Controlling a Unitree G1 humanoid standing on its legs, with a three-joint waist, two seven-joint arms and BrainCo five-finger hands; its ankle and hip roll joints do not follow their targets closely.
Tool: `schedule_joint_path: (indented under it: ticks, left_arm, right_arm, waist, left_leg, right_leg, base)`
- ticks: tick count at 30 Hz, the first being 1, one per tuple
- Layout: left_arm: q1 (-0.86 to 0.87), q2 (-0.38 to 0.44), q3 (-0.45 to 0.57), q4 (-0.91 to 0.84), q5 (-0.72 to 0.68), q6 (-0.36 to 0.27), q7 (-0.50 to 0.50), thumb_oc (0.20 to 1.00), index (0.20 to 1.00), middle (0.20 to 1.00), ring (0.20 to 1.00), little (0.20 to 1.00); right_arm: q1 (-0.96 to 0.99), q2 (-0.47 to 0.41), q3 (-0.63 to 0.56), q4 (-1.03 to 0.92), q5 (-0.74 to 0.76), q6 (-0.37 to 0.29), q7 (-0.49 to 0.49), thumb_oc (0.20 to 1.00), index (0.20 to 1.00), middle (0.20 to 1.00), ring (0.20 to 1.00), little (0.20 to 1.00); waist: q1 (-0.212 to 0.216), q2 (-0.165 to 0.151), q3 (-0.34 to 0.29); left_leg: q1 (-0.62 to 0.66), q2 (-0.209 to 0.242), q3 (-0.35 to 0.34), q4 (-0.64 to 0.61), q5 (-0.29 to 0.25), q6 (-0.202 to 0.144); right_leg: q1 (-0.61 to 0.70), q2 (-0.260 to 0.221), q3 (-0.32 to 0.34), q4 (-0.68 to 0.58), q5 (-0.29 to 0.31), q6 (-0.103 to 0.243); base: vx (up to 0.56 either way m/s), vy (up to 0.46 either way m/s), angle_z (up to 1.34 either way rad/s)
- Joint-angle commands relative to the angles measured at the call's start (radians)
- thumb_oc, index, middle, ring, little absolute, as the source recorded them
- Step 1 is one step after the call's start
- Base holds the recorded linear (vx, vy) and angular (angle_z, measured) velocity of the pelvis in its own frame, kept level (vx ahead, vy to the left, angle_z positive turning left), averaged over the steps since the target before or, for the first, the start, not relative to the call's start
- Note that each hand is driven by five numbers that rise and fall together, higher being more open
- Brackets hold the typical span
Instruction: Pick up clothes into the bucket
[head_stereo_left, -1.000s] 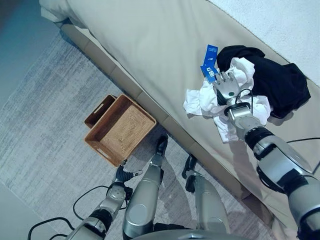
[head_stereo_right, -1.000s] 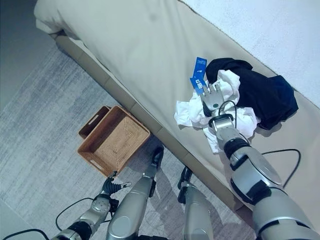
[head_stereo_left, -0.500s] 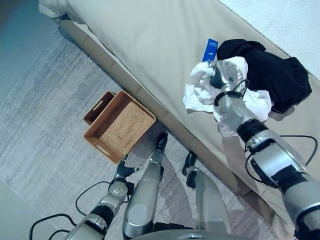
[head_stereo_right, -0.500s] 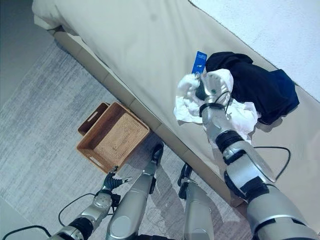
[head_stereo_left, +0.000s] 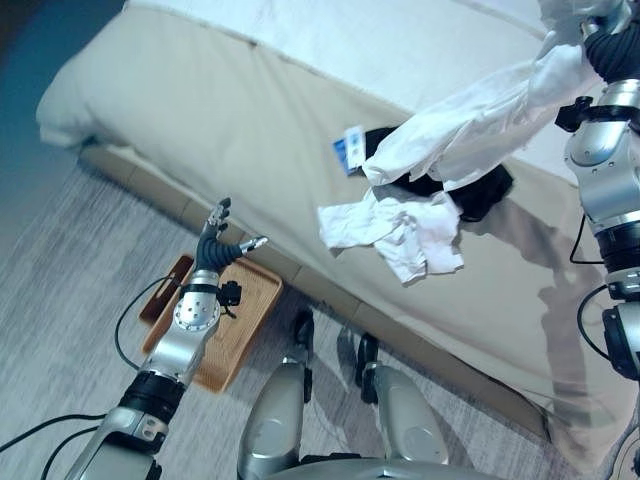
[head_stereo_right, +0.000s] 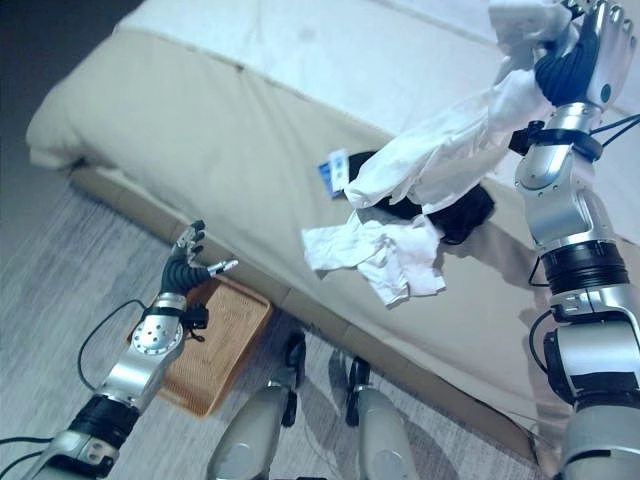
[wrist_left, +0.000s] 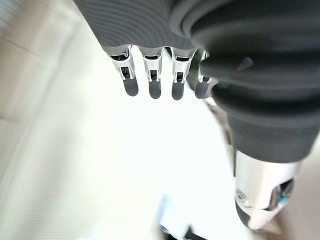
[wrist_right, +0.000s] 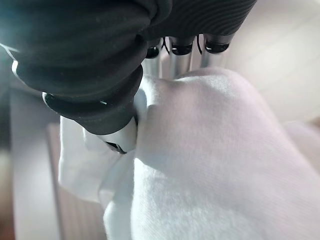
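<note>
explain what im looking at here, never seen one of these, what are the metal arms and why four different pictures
It is a humanoid robot tidying clothes off a bed. Two pictures come from a stereo camera on its head, looking down; the other two come from cameras on each wrist, looking along the fingers.

The right hand is raised high, fingers curled round a white garment that hangs down toward the bed. Its wrist view shows that cloth bunched in the grip. The left hand is open and holds nothing, above a woven basket on the floor beside the bed.

On the bed lie another crumpled white garment, a black garment partly under the lifted one, and a small blue tag.
</note>
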Motion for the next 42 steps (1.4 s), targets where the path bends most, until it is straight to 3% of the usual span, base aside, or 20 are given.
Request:
schedule_joint_path:
  ticks: [1, 4, 6, 7, 8, 9, 10, 15, 19, 25, 33, 39, 41, 42]
  left_arm:
    - [0.024, 0.003, 0.002, -0.074, -0.037, -0.046, -0.038, 1.000, 1.000, 1.000, 1.000, 1.000]
    - [-0.005, 0.025, -0.003, -0.139, -0.088, -0.041, -0.078, 1.000, 1.000, 1.000, 1.000, 1.000]
    - [-0.058, 0.057, -0.057, -0.184, -0.143, -0.009, -0.138, 1.000, 1.000, 1.000, 1.000, 1.000]
    - [-0.059, 0.058, -0.059, -0.183, -0.144, -0.008, -0.138, 1.000, 1.000, 1.000, 1.000, 1.000]
    - [-0.136, 0.088, -0.124, -0.185, -0.163, 0.017, -0.175, 1.000, 1.000, 1.000, 1.000, 1.000]
    - [-0.139, 0.088, -0.127, -0.182, -0.164, 0.016, -0.175, 1.000, 1.000, 1.000, 1.000, 1.000]
    - [-0.220, 0.117, -0.193, -0.178, -0.187, 0.032, -0.198, 1.000, 1.000, 1.000, 1.000, 1.000]
    - [-0.378, 0.101, -0.333, -0.108, -0.205, 0.073, -0.215, 1.000, 1.000, 1.000, 1.000, 1.000]
    - [-0.421, 0.047, -0.368, -0.029, -0.184, 0.092, -0.200, 1.000, 1.000, 1.000, 1.000, 1.000]
    - [-0.450, -0.097, -0.398, 0.149, -0.186, 0.123, -0.172, 1.000, 1.000, 1.000, 1.000, 1.000]
    - [-0.449, -0.191, -0.409, 0.247, -0.231, 0.153, -0.136, 1.000, 1.000, 1.000, 1.000, 1.000]
    - [-0.472, -0.177, -0.476, 0.190, -0.343, 0.156, -0.184, 1.000, 1.000, 1.000, 1.000, 1.000]
    - [-0.503, -0.109, -0.541, 0.107, -0.453, 0.155, -0.235, 1.000, 1.000, 1.000, 1.000, 1.000]
    - [-0.558, -0.015, -0.628, 0.039, -0.586, 0.167, -0.303, 1.000, 1.000, 1.000, 1.000, 1.000]
  right_arm:
    - [0.003, -0.032, 0.013, -0.086, 0.040, -0.068, 0.029, 0.200, 0.200, 0.200, 0.200, 0.200]
    - [0.028, -0.016, 0.022, -0.155, 0.119, -0.114, 0.091, 0.200, 0.200, 0.200, 0.200, 0.200]
    - [0.090, -0.007, 0.040, -0.233, 0.252, -0.151, 0.205, 0.200, 0.200, 0.200, 0.200, 0.200]
    - [0.093, -0.009, 0.037, -0.234, 0.254, -0.151, 0.207, 0.200, 0.200, 0.200, 0.200, 0.200]
    - [0.114, -0.014, 0.070, -0.277, 0.353, -0.157, 0.284, 0.200, 0.200, 0.200, 0.200, 0.200]
    - [0.116, -0.016, 0.067, -0.279, 0.355, -0.156, 0.285, 0.200, 0.200, 0.200, 0.200, 0.200]
    - [0.112, -0.030, 0.116, -0.320, 0.412, -0.150, 0.351, 0.200, 0.200, 0.200, 0.200, 0.200]
    - [0.084, -0.057, 0.224, -0.395, 0.474, -0.131, 0.440, 0.200, 0.200, 0.200, 0.200, 0.200]
    - [0.064, -0.054, 0.265, -0.433, 0.494, -0.128, 0.470, 0.200, 0.200, 0.200, 0.200, 0.200]
    - [0.046, -0.005, 0.324, -0.547, 0.543, -0.142, 0.512, 0.200, 0.200, 0.200, 0.200, 0.200]
    - [0.020, 0.072, 0.352, -0.624, 0.571, -0.154, 0.502, 0.200, 0.200, 0.200, 0.200, 0.200]
    - [-0.008, 0.077, 0.374, -0.635, 0.588, -0.152, 0.495, 0.200, 0.200, 0.200, 0.200, 0.200]
    - [-0.013, 0.068, 0.383, -0.638, 0.611, -0.157, 0.499, 0.200, 0.200, 0.200, 0.200, 0.200]
    - [-0.018, 0.053, 0.405, -0.633, 0.628, -0.162, 0.509, 0.200, 0.200, 0.200, 0.200, 0.200]
  waist:
    - [-0.028, -0.032, -0.129]
    - [-0.044, -0.033, -0.178]
    - [-0.061, -0.027, -0.228]
    - [-0.059, -0.028, -0.227]
    - [-0.076, -0.021, -0.260]
    - [-0.074, -0.021, -0.258]
    - [-0.087, -0.013, -0.284]
    - [-0.102, -0.001, -0.329]
    - [-0.107, 0.003, -0.345]
    - [-0.113, 0.007, -0.366]
    - [-0.109, 0.012, -0.360]
    - [-0.108, 0.013, -0.352]
    - [-0.108, 0.017, -0.351]
    - [-0.108, 0.022, -0.353]
  left_leg:
    - [0.059, -0.024, -0.040, 0.062, -0.130, 0.024]
    - [0.107, -0.016, -0.008, 0.053, -0.142, 0.028]
    - [0.158, -0.007, 0.010, 0.030, -0.144, 0.027]
    - [0.162, -0.007, 0.010, 0.027, -0.143, 0.026]
    - [0.188, -0.001, 0.018, 0.005, -0.138, 0.025]
    - [0.191, -0.001, 0.017, 0.001, -0.136, 0.025]
    - [0.212, 0.003, 0.025, -0.018, -0.131, 0.023]
    - [0.263, 0.007, 0.039, -0.051, -0.122, 0.019]
    - [0.277, 0.008, 0.040, -0.060, -0.119, 0.015]
    - [0.292, 0.008, 0.036, -0.077, -0.110, 0.013]
    - [0.292, 0.004, 0.032, -0.070, -0.113, 0.019]
    - [0.284, 0.001, 0.025, -0.058, -0.114, 0.020]
    - [0.280, -0.001, 0.021, -0.054, -0.114, 0.018]
    - [0.277, 0.000, 0.020, -0.053, -0.113, 0.014]
  right_leg:
    - [0.083, -0.008, 0.009, -0.140, 0.100, 0.050]
    - [0.116, 0.007, 0.045, -0.153, 0.102, 0.053]
    - [0.159, 0.012, 0.061, -0.168, 0.099, 0.053]
    - [0.162, 0.013, 0.061, -0.170, 0.099, 0.053]
    - [0.183, 0.015, 0.065, -0.185, 0.100, 0.055]
    - [0.186, 0.015, 0.064, -0.187, 0.100, 0.055]
    - [0.200, 0.015, 0.068, -0.198, 0.103, 0.058]
    - [0.243, 0.015, 0.066, -0.211, 0.105, 0.061]
    - [0.261, 0.012, 0.057, -0.221, 0.106, 0.062]
    - [0.281, 0.004, 0.038, -0.231, 0.108, 0.062]
    - [0.283, -0.002, 0.035, -0.227, 0.110, 0.063]
    - [0.282, -0.004, 0.030, -0.222, 0.110, 0.063]
    - [0.281, -0.005, 0.027, -0.224, 0.111, 0.063]
    - [0.284, -0.006, 0.021, -0.228, 0.112, 0.065]
  base:
    - [0.08, 0.012, -0.34]
    - [0.07, -0.008, -0.37]
    - [0.09, -0.026, -0.36]
    - [0.08, -0.027, -0.36]
    - [0.04, -0.016, -0.19]
    - [0.05, -0.019, -0.07]
    - [0.00, 0.000, 0.00]
    - [0.05, -0.007, -0.04]
    - [0.00, 0.000, 0.00]
    - [0.00, 0.000, 0.00]
    - [0.00, 0.000, 0.00]
    - [0.00, 0.000, 0.00]
    - [0.00, 0.000, 0.00]
    - [0.00, 0.000, 0.00]
